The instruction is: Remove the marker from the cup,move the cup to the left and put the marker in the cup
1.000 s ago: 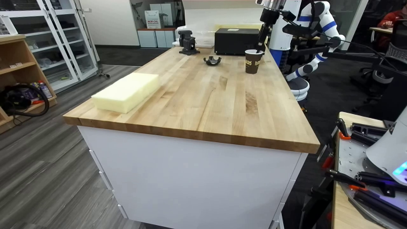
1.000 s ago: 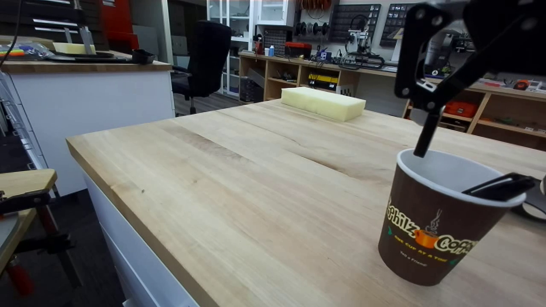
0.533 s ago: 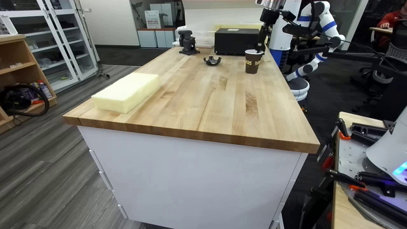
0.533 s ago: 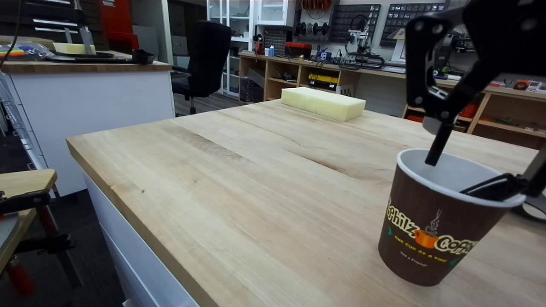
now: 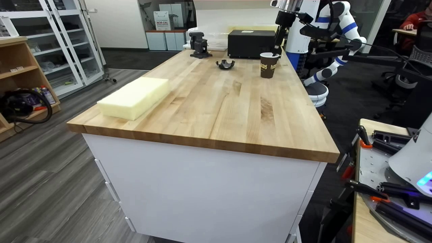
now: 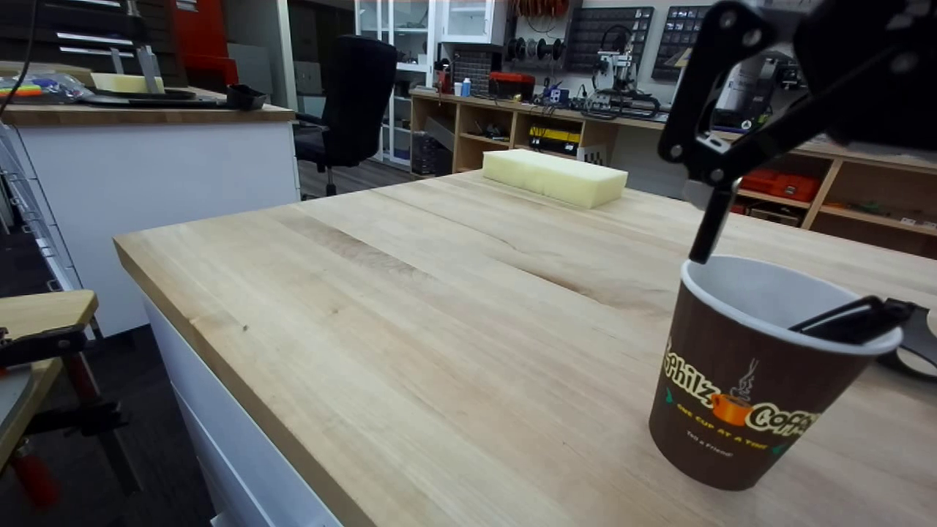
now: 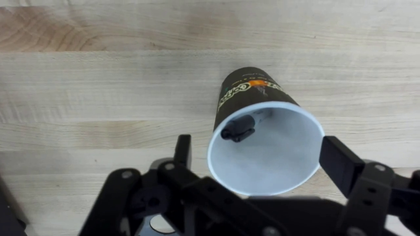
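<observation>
The brown paper cup (image 5: pixel 269 69) stands upright on the wooden table near its far right edge; it also shows in an exterior view (image 6: pixel 732 410) and in the wrist view (image 7: pixel 249 90). The marker (image 7: pixel 242 127) leans inside the cup, its black clipped cap up against the rim; the cap also shows in an exterior view (image 6: pixel 860 322). My gripper (image 7: pixel 257 147) is open and empty above the cup. In the wrist view one finger is left of the rim, apart from it; the other overlaps the right rim. Contact there cannot be told. The marker's lower end is hidden.
A pale yellow foam block (image 5: pixel 135 98) lies at the table's near left. A black box (image 5: pixel 251 44) stands behind the cup. A black curved piece (image 5: pixel 225 64) and a black device (image 5: pixel 199 45) stand left of it. The table edge (image 5: pixel 308 108) runs right of the cup.
My fingers drew closer together half a second ago, one showing by the marker cap, and are now spread wider than before. The cup and the marker have barely moved.
</observation>
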Controlling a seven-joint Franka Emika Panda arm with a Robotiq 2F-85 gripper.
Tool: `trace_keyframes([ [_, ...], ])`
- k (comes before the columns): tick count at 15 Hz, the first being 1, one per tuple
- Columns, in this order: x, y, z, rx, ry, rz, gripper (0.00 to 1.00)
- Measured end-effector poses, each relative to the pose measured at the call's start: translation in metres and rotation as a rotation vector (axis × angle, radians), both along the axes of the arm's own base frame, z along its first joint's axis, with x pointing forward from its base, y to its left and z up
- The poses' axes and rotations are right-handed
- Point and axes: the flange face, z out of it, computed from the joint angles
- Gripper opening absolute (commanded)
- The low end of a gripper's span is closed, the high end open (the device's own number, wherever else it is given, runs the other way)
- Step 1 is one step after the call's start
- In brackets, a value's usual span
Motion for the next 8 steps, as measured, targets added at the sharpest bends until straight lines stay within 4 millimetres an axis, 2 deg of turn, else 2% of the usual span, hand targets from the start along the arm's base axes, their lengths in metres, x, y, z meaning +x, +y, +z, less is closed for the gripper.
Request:
trace_keyframes([
  [1,0.0004,0.0000,-0.0018,0.005,0.010,0.002,0.92],
  [2,0.0007,0.0000,-0.0030,0.010,0.019,0.005,0.72],
  [8,0.0038,-0.0029,-0.0017,0.000,0.045,0.011,0.33],
])
